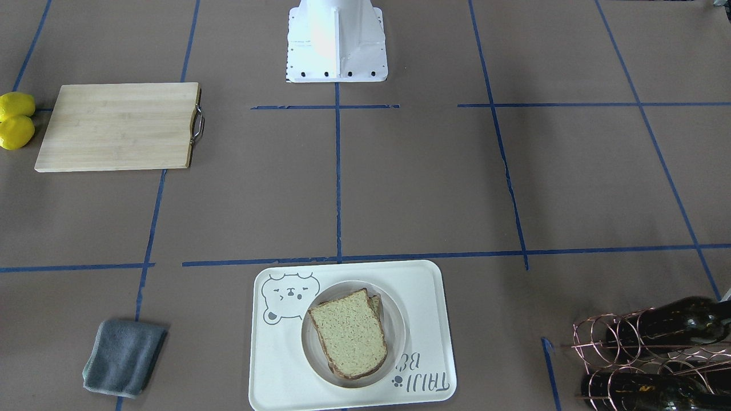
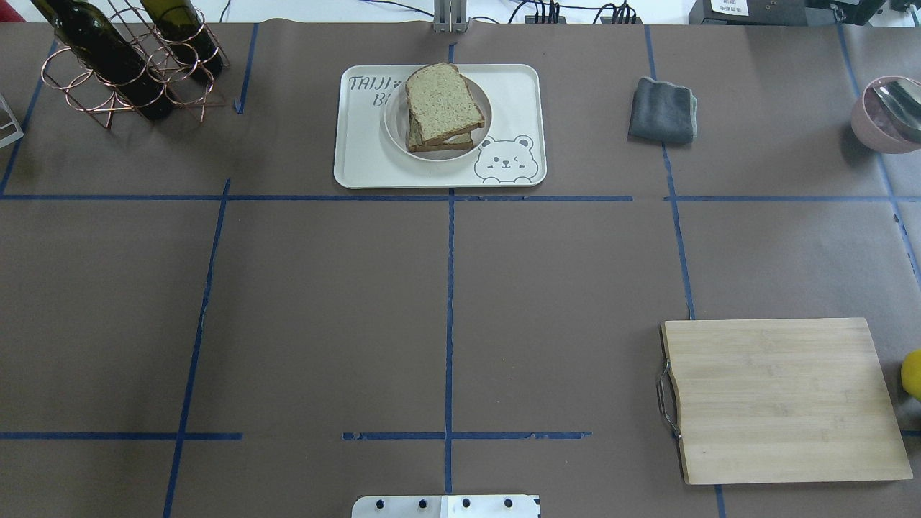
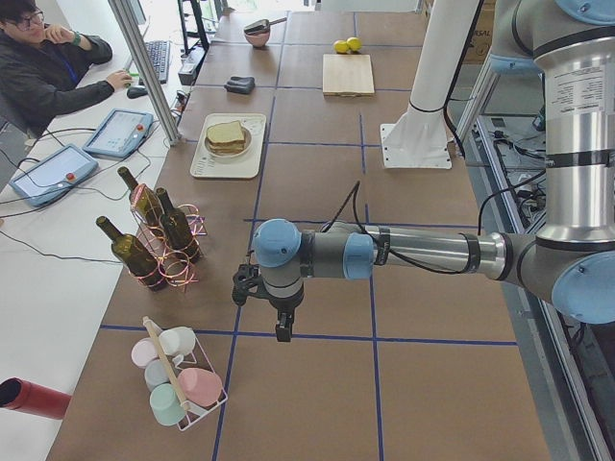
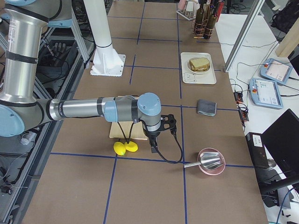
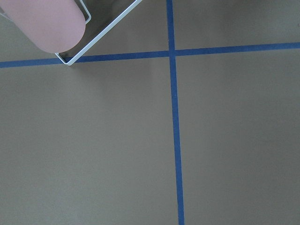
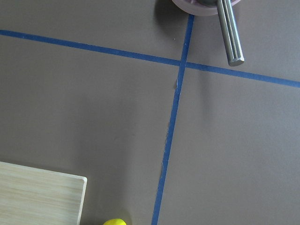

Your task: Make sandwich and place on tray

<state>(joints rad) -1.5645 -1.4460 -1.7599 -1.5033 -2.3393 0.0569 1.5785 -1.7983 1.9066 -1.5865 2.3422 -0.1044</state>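
The sandwich [image 1: 349,337], two stacked slices of speckled tan bread, lies on a round white plate [image 1: 397,325] on the cream bear tray [image 1: 422,297]. No egg shows. The sandwich [image 2: 440,106] and tray [image 2: 360,158] sit at the far middle of the table in the overhead view. My left gripper [image 3: 281,331] hangs over the table end near the cup rack, far from the tray. My right gripper [image 4: 152,150] hangs beside the lemons, also far from it. I cannot tell whether either is open or shut. The wrist views show table with a pink cup in its rack on the left, and the pink bowl and scoop, the cutting board and a lemon on the right.
A wooden cutting board [image 2: 781,399] lies at the near right with two lemons [image 1: 16,120] beside it. A grey cloth [image 2: 662,109] lies right of the tray. A wire rack of wine bottles [image 2: 122,65], a pink bowl with a metal scoop [image 2: 885,111] and a cup rack [image 3: 178,379] stand at the ends.
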